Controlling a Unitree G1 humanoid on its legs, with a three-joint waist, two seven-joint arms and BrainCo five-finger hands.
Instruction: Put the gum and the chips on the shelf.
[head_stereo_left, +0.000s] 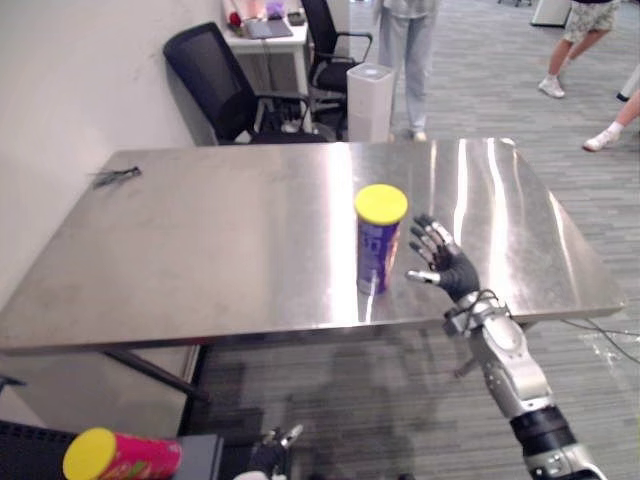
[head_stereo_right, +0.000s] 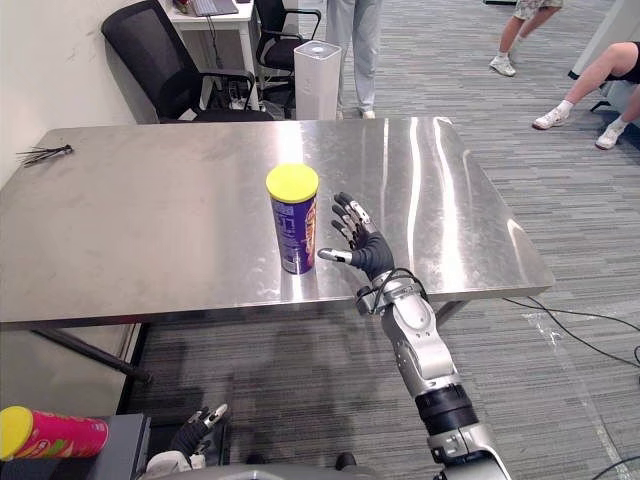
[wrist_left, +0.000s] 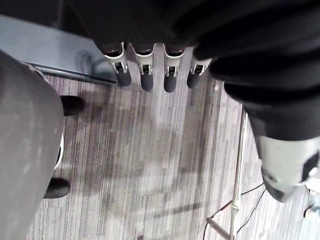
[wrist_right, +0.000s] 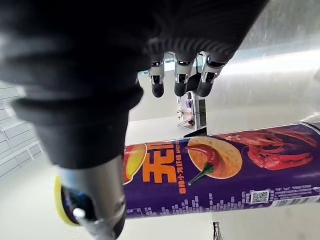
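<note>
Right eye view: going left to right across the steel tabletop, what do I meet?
First a small dark bundle of thin strands near the left edge of the table → purple chips can with yellow lid, upright → right hand, fingers open beside the can.

The silver-grey right arm (head_stereo_right: 425, 350) carries a black band, a dark ribbed cover wraps the right hand (head_stereo_right: 372, 255), and its silver fingers (wrist_right: 181, 80) end in dark tips.
</note>
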